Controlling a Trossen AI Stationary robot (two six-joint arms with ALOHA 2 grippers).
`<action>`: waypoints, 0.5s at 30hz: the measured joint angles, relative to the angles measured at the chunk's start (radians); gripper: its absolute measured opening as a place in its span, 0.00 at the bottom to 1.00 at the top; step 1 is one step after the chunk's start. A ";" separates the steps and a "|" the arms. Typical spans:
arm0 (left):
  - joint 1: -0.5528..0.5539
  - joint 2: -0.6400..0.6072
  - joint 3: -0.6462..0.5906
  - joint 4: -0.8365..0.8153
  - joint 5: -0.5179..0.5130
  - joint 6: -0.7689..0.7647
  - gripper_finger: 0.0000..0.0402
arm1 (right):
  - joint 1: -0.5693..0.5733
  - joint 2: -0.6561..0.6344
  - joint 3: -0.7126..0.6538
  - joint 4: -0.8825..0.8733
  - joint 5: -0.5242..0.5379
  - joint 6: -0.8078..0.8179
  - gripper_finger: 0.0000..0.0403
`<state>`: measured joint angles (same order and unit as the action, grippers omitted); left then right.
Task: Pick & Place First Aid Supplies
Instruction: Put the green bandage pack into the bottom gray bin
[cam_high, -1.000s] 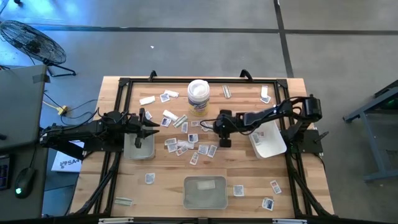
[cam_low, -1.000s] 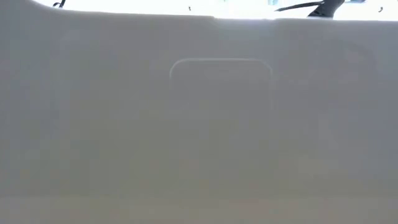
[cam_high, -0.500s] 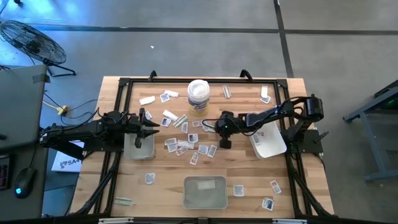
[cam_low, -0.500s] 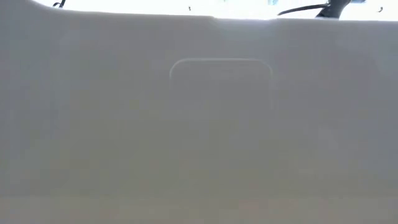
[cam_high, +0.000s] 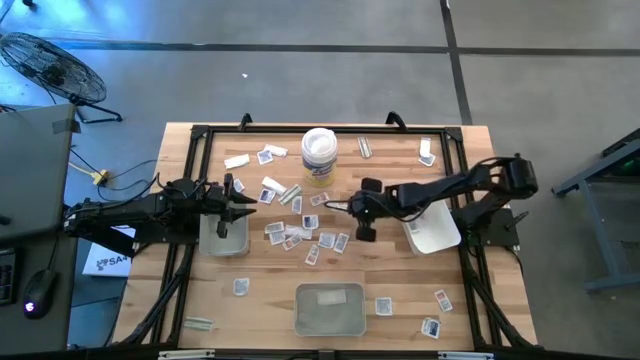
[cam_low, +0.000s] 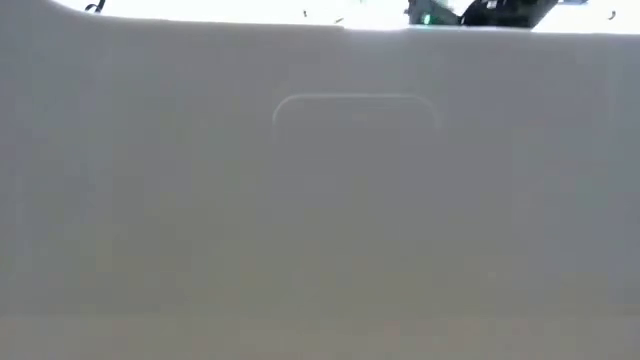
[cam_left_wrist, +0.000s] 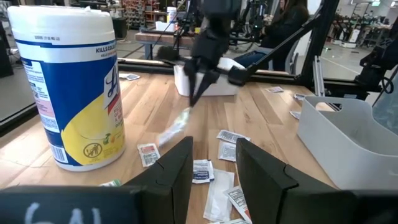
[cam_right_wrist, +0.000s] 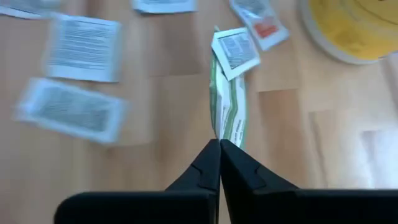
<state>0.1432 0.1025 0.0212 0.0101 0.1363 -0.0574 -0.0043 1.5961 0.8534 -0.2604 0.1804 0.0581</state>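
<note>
Lifted since before — right gripper (cam_right_wrist: 219, 149) pinched closed on a strip wrapper (cam_right_wrist: 229, 112).

Low view: almost wholly blocked by a pale grey surface (cam_low: 320, 200) close to the lens; only a thin strip of room and a dark arm part (cam_low: 490, 10) show above it.
High view: packets (cam_high: 300, 235) too small to read the print.
Left wrist view: tub (cam_left_wrist: 71, 87) wholly in view; tray cut off by the picture's edge; a person (cam_left_wrist: 289, 25) behind, partly hidden by the far arm.
Right wrist view: packets (cam_right_wrist: 71, 109) blurred, print unreadable; tub rim (cam_right_wrist: 354, 25) cut off.
</note>
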 joint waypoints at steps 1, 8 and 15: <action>0.000 0.000 0.000 0.000 0.000 0.000 0.30 | 0.011 -0.012 0.013 -0.022 -0.003 0.019 0.00; 0.000 0.000 0.000 0.000 0.000 0.000 0.30 | 0.073 -0.065 0.075 -0.100 -0.107 0.213 0.00; 0.000 0.000 0.000 0.000 0.000 0.000 0.30 | 0.139 -0.086 0.095 -0.067 -0.164 0.398 0.01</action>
<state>0.1434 0.1026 0.0216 0.0097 0.1368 -0.0574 0.1351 1.5105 0.9487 -0.3271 0.0163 0.4561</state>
